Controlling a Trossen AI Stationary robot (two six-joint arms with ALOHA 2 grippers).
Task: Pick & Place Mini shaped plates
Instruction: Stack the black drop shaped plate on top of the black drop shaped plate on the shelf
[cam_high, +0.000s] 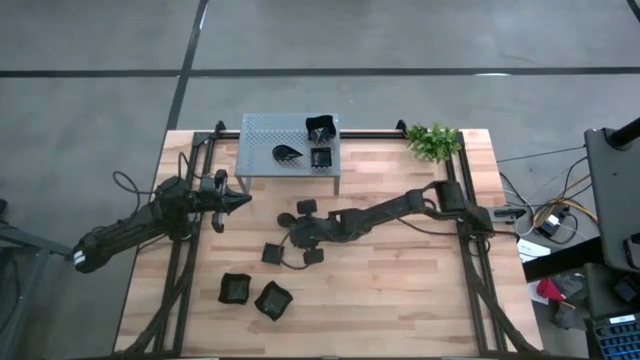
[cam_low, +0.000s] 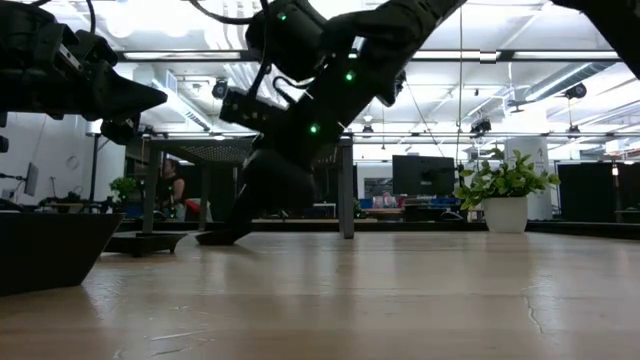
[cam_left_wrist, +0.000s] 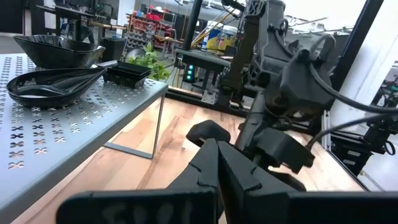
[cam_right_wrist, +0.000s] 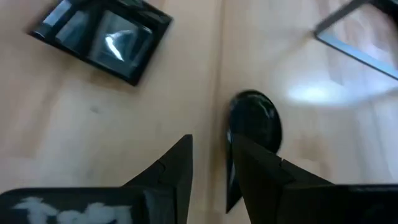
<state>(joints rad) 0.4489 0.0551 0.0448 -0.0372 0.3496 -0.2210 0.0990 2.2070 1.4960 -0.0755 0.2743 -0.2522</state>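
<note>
A small black teardrop plate (cam_right_wrist: 254, 121) lies on the wooden counter (cam_high: 400, 280), just ahead of the right claw (cam_right_wrist: 211, 162), whose fingers stand narrowly apart over bare wood, holding nothing. A flat square plate (cam_right_wrist: 102, 38) sits nearby. Three more dishes rest on the grey perforated shelf (cam_high: 262, 150). The left claw (cam_high: 240, 202) hovers pinched together beside that shelf.

Open-plan lab, monitors (cam_low: 413, 172), ceiling strip lights (cam_low: 190, 56)
</note>
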